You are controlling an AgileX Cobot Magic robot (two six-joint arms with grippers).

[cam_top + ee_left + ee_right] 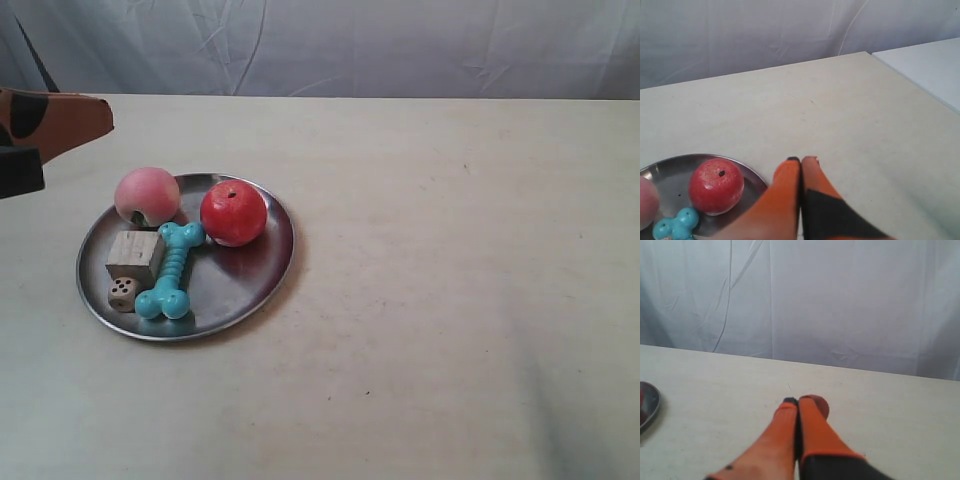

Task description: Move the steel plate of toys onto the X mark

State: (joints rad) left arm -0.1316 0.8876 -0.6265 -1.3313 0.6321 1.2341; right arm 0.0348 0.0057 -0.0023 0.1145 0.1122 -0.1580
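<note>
- The plate (252, 285) is sitting in the left half of the exterior view, on the pale beige table (450, 300).
- It is showing as a wide, round, shiny silver disc with a shallow raised rim, and its bare metal is mirroring the toys' colours.
- A pink peach (146, 195) is resting at the plate's upper left edge, with a red apple (234, 213) just beside it at the upper right.
- A teal chew bone (172, 272) is lying across the middle, running from near the apple down toward the lower left.
- A pale wooden block (135, 255) is touching the bone's left side, and a small die (122, 293) with black dots is sitting just below the block.
- An orange-and-black arm (50, 125) is reaching in at the exterior view's upper left, above and to the left of the plate.
- In the left wrist view, the left gripper (801, 160) is hovering high above the table, off the plate's peach side, its orange fingers pressed together and gripping nothing.
- The right gripper (798, 400) is also clenched on nothing, over bare table well apart from the plate (647, 402), which is only peeking in at the frame's edge.
- A wrinkled white cloth (350, 45) is hanging behind the table.
</note>
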